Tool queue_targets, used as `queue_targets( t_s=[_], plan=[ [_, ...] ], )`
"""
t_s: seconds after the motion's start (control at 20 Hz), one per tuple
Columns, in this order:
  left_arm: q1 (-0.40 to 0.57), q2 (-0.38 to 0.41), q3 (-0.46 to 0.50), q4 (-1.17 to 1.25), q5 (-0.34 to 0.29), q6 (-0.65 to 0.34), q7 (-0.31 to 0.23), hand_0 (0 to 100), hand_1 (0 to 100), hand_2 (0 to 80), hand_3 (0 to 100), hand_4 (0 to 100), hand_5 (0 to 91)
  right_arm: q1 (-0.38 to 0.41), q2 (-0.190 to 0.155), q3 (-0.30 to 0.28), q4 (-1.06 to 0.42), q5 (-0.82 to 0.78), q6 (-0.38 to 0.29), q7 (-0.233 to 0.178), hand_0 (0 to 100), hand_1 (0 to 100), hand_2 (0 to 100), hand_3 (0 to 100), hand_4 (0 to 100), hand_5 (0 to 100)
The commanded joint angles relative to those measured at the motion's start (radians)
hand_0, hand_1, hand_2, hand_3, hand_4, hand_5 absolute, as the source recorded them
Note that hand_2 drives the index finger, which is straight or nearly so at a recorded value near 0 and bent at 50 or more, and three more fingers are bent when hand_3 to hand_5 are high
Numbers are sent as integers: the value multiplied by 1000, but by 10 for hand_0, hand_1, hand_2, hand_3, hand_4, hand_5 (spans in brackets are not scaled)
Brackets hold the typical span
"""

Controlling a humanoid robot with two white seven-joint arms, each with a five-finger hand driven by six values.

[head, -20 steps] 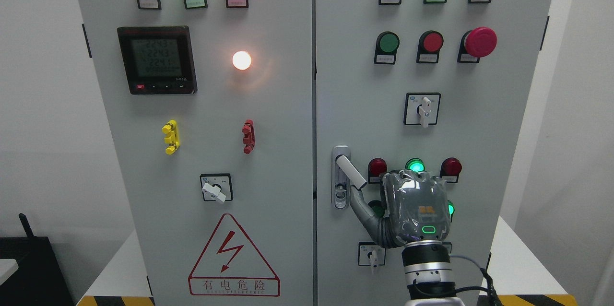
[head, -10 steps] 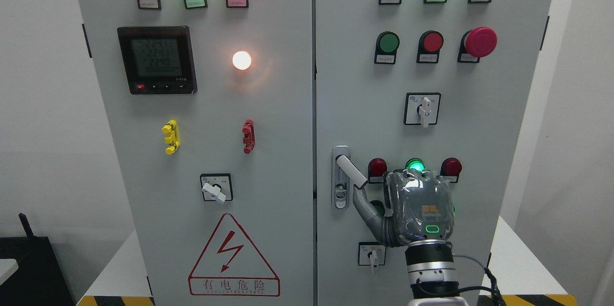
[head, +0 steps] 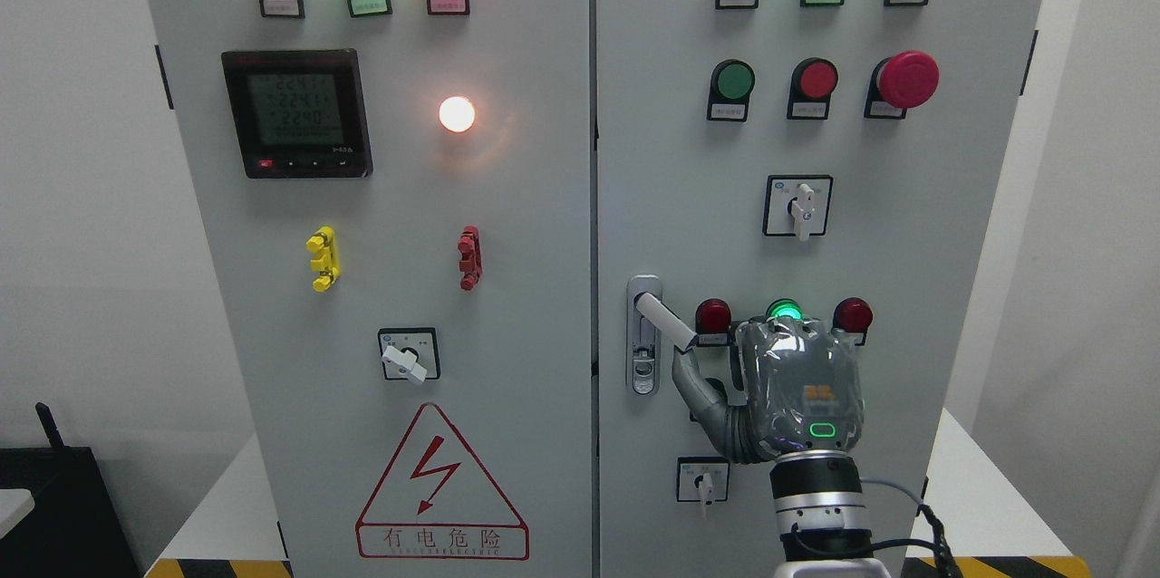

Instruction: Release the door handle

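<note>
Right hand: the grey robot hand [head: 797, 392] rises from the lower right with its back to the camera, in front of the right door of the pale grey electrical cabinet [head: 507, 197].
Fingers: only the thumb [head: 696, 383] shows plainly, stretched up and to the left; the other fingers are hidden behind the palm, so I cannot tell whether they are curled or spread.
Door handle: the white lever handle [head: 665, 322] slants down to the right from its silver lock plate [head: 643, 335] at the right door's left edge.
Contact: the thumb tip sits just under the handle's free end; touching or barely apart, I cannot tell. Nothing is gripped that can be seen.
Change: compared with half a second ago, the hand has shifted slightly to the right and its thumb has slid off the handle's underside towards the end; the handle's free end has swung up slightly.
Nearby: a lit green lamp [head: 785, 310] shows just above the knuckles.
Left arm: out of sight.
</note>
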Motion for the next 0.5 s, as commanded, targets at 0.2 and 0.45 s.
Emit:
queue_targets(
  t_s=[0.2,0.45],
  plan=[
    [0,0,11,17,0,1,1,120,389,0,0,0,0,-6,-1,-9,-1,-1,1,1,430,148,947,1000,1000,965],
    [0,0,11,17,0,1,1,120,389,0,0,0,0,-9,-1,-10,-2,-1,1,1,432,146,947,1000,1000,964]
  ],
)
